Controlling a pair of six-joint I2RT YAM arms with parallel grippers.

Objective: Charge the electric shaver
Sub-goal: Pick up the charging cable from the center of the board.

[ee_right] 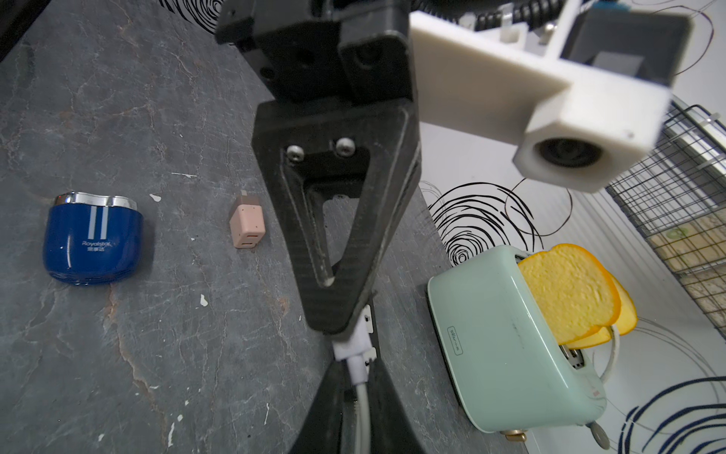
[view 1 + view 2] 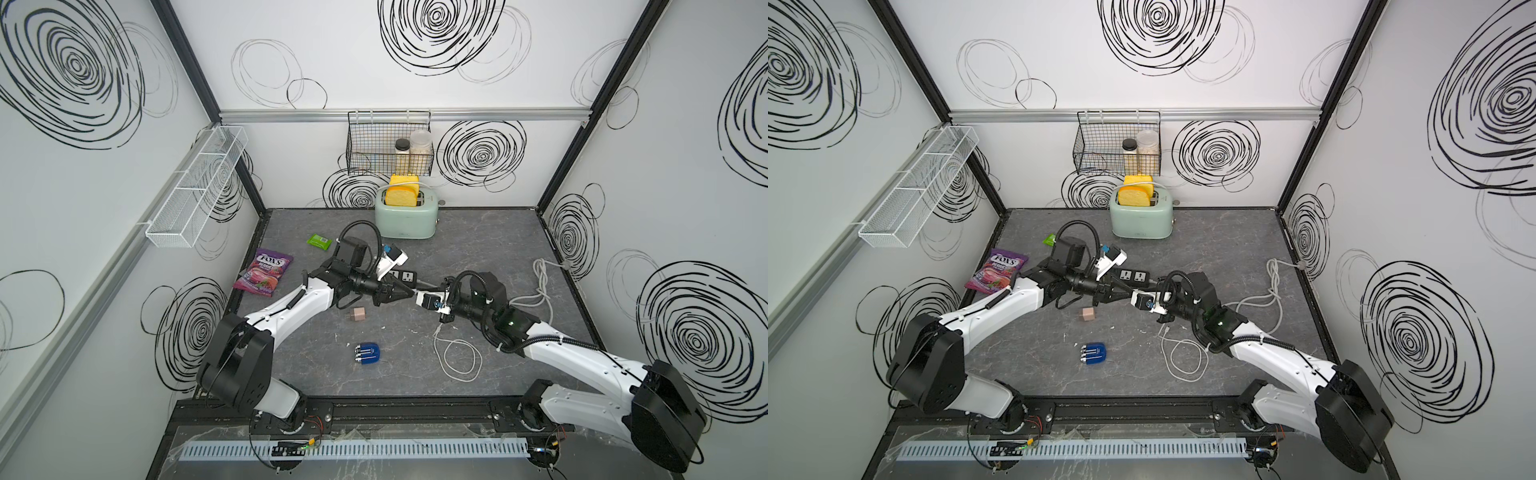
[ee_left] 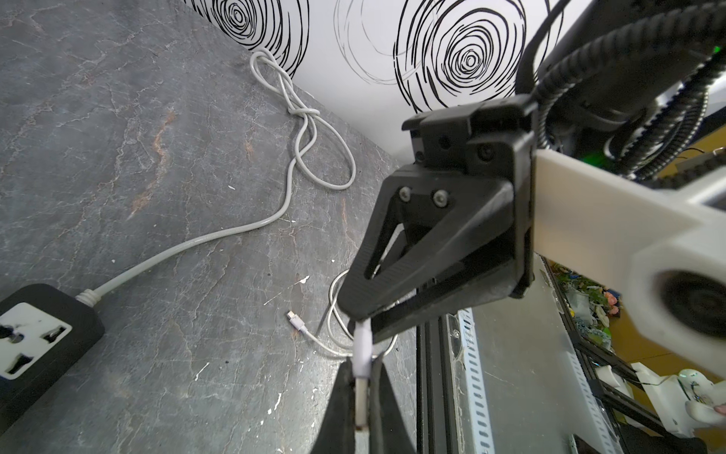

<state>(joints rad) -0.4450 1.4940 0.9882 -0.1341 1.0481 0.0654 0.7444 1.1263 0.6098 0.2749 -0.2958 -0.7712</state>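
White cable (image 1: 362, 412) work first: a handover above the table (image 2: 478, 249), judging by the pose, with charging well off yet. Pinches the plug (image 1: 353, 350) in the left gripper (image 3: 360, 405), jaws shut tight on it. Brackets the cable just behind the plug with the right gripper (image 3: 358, 316), jaws narrow; cannot tell whether gripped. Calls next for a sure right hold before easing the left off, then the plug into the pink adapter (image 2: 357, 314) and that into the strip (image 3: 47, 295). Leaves the shaver (image 2: 368, 353) lying on the table, untouched, well apart from both sets of fingers, past the adapter, toward the robot's base
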